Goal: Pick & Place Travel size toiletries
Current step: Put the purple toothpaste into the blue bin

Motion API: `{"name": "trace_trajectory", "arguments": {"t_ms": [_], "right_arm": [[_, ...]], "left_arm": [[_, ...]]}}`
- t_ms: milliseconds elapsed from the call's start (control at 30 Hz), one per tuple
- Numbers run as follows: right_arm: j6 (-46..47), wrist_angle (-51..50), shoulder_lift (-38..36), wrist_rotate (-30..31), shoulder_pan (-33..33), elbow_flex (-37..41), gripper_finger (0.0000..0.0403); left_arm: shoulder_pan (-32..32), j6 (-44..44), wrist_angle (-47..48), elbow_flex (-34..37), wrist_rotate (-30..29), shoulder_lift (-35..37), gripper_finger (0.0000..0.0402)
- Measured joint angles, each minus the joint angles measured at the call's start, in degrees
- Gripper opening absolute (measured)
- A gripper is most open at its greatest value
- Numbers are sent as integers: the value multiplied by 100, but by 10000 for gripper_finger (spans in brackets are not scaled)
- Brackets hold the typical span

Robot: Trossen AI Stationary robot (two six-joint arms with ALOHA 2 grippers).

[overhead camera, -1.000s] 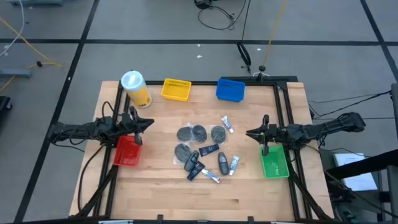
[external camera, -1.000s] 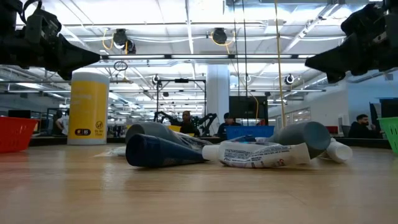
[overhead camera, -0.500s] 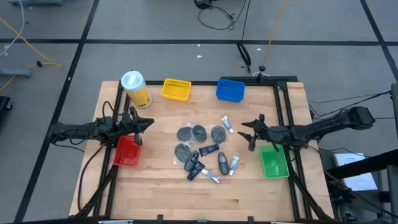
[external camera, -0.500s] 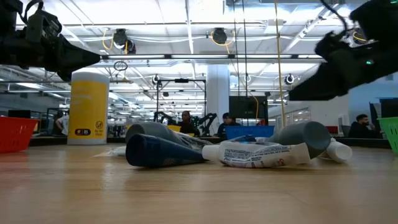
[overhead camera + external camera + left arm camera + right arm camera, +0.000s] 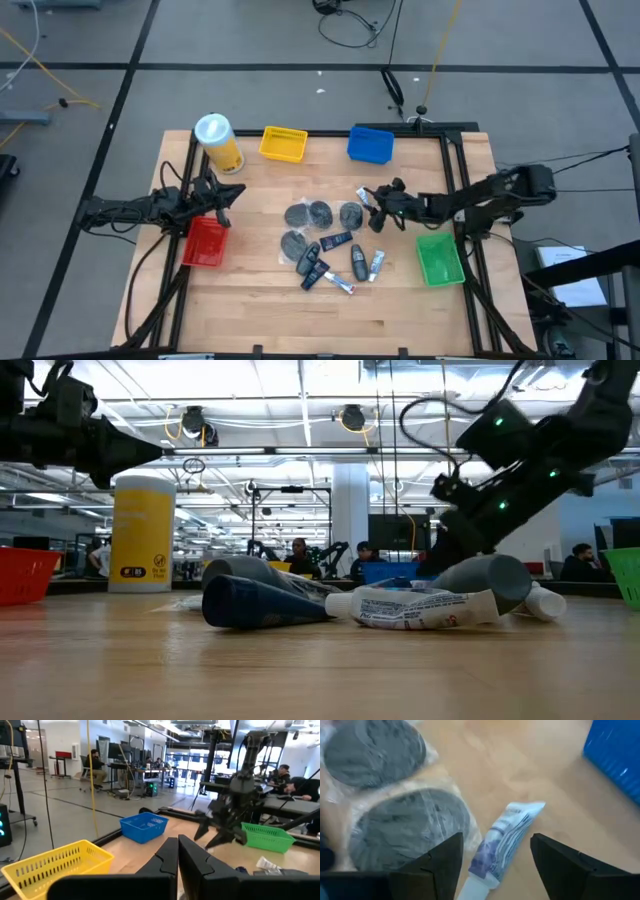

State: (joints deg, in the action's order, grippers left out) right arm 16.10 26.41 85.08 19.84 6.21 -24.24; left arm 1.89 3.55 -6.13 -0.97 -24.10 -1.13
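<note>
Above table middle, toward right edge, right gripper (image 5: 494, 857) is held wide over white-blue tube (image 5: 502, 841), beside wrapped grey disc (image 5: 407, 827). Risk: disc wrapper is pinched too. Left gripper (image 5: 178, 854), fingers together, is parked behind red bin (image 5: 205, 242).

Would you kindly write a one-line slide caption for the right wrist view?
Open right gripper poised over a small white-blue tube on the wooden table, beside plastic-wrapped round grey discs.
</note>
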Motion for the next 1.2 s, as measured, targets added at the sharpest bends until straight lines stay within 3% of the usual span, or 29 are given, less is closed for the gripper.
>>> {"name": "trace_trajectory", "arguments": {"t_ms": [100,267,467,667,900,1200], "right_arm": [[39,33,271,-318,180,-64,198],[-141,-138,389,-353,369,-60,132],[-787,-1284,-265,-525,630,-479,30],[-1820,-3135,-623,-1087,1608,-2119,30],[-3117,-4233,610,-1665,3137,-3640,33],[-3694,-4892,1911,-2000,3811,-4636,52]], "left_arm": [[0,92,-1,0,0,0,20],[0,155,-1,0,-2,2,14],[0,181,75,0,1,0,2],[0,273,161,0,7,0,18],[0,405,211,0,13,1,13],[0,443,233,0,22,0,10]]}}
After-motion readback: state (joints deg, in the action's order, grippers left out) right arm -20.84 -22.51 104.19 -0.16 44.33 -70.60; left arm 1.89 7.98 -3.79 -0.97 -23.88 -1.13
